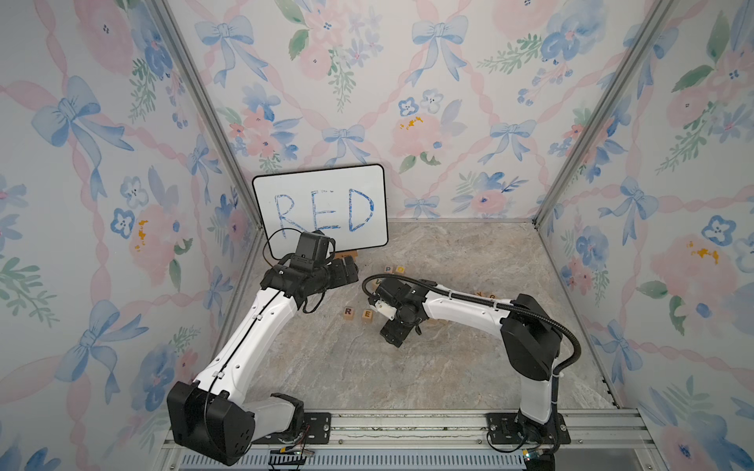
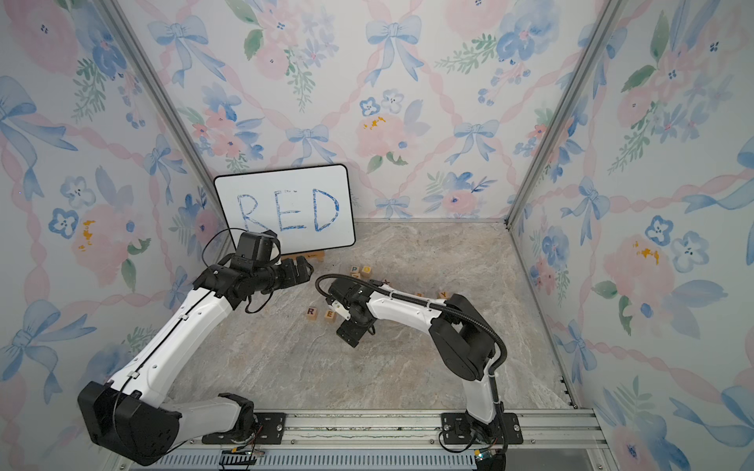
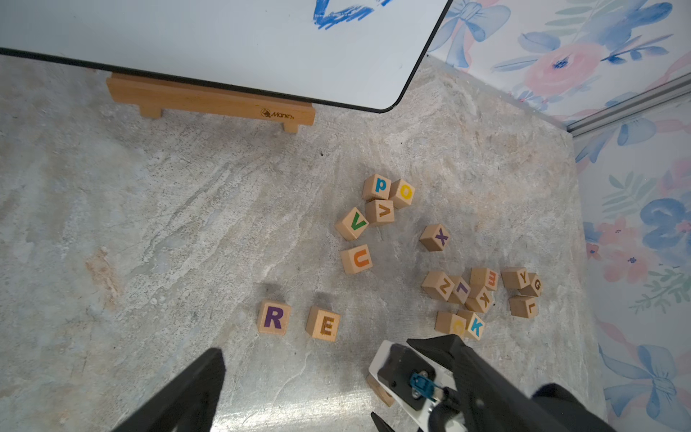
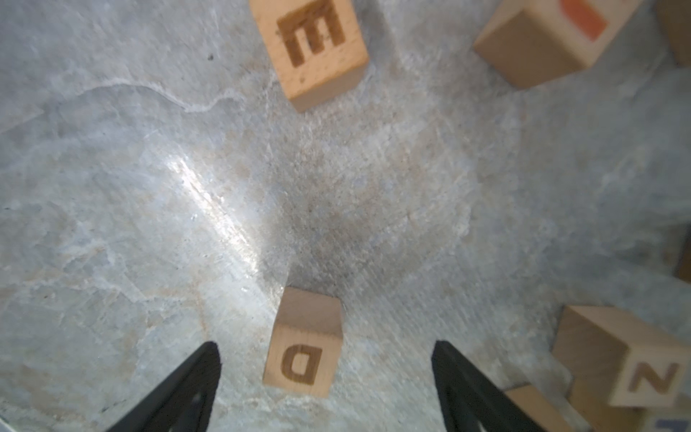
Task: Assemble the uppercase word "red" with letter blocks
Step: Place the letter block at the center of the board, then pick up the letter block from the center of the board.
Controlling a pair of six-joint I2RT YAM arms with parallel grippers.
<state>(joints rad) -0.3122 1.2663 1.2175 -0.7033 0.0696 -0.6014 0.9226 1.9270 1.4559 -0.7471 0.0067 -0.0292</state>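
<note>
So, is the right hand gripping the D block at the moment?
No, the D block rests on the table with clear gaps to both fingers of the open right hand.

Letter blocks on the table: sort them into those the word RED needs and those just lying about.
Needed: R block; E block; D block.
Lying about: U block; green V block; X block; P block; O block; blue K block; Z block.

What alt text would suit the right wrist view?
A small light-wood cube lettered D sits on the grey marbled tabletop between the open jaws of the right end effector, touching neither. A matching cube lettered E lies farther ahead.
</note>
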